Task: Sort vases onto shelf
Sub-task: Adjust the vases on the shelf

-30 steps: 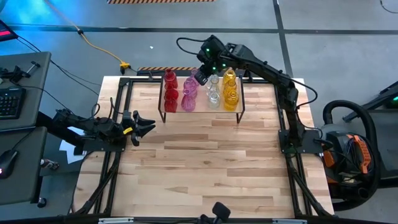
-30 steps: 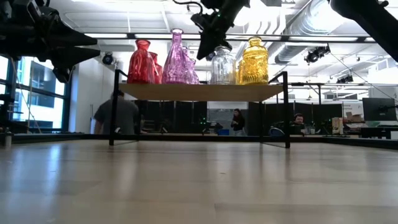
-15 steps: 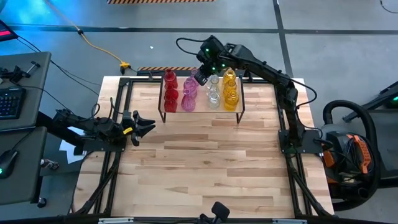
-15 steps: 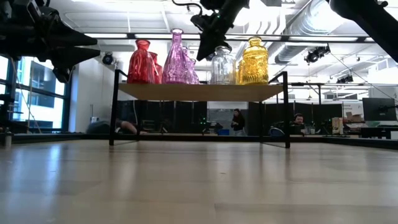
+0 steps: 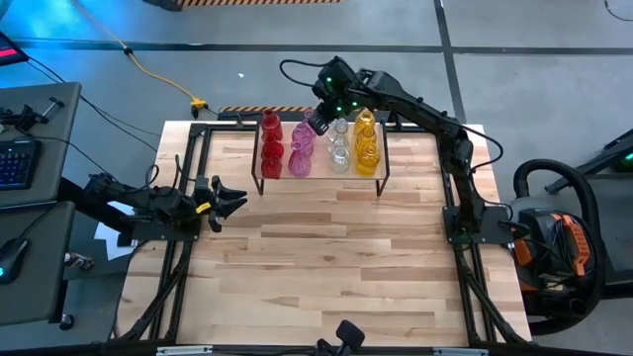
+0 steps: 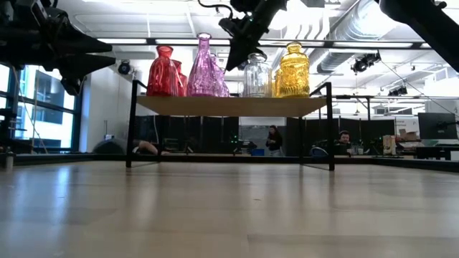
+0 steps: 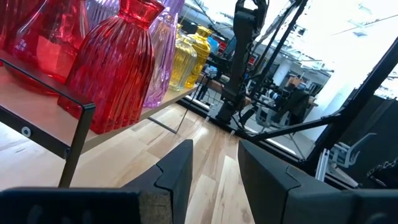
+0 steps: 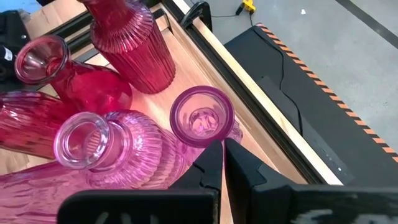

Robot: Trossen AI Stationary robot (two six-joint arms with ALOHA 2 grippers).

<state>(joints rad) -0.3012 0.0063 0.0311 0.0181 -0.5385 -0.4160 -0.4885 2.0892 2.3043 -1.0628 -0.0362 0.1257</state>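
Vases: red (image 5: 271, 145), pink (image 5: 301, 148), clear (image 5: 339, 148) and yellow (image 5: 366, 144) glass, all standing upright on the shelf in colour groups running left to right, which looks like the sorting order the task wants.
Shelf: wood plank top (image 6: 229, 105) on thin black legs, set at the far middle of the counter (image 5: 326, 267); the vases fill most of it, so little bare plank shows.
Counter in front: no vase stands on it in the high or low view, so the sort looks close to finished.
Right gripper (image 5: 318, 123): over the far end of the pink group, fingers (image 8: 214, 163) pressed together and holding nothing.
Nearest vase: a small pink one with a round open mouth (image 8: 201, 117) sits just beyond the fingertips in the right wrist view; whether they touch its rim I cannot tell. Closed fingers here suit a nudge, not a grasp.
Risk: the pink vases stand tight against each other and near the shelf's back edge, so a push could tip one.
Left gripper (image 5: 224, 202): waiting at the counter's left edge, fingers (image 7: 177, 171) apart, empty, pointed toward the shelf's red end.
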